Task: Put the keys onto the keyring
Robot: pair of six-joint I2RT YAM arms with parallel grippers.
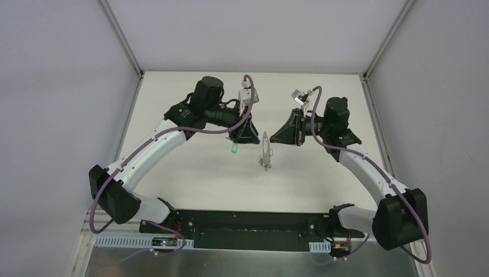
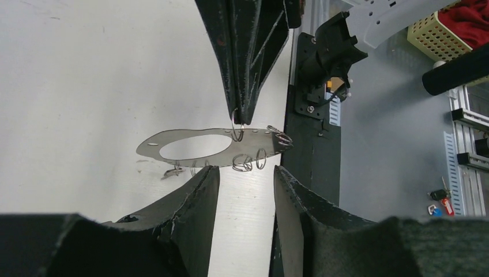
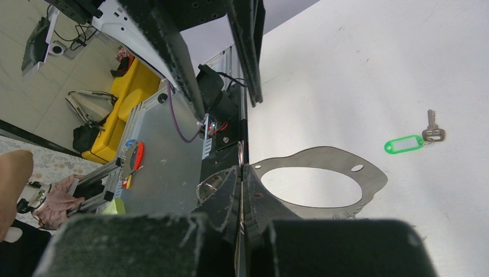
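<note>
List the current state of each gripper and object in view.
left gripper: open, holding nothing.
right gripper: shut on a small ring of the keyring.
keyring: held on edge by the right gripper, no key on it.
key: lying loose on the table, apart from the keyring.

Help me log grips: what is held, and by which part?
The right gripper pinches the keyring by a small ring on its edge; the left gripper is open and empty.
</note>
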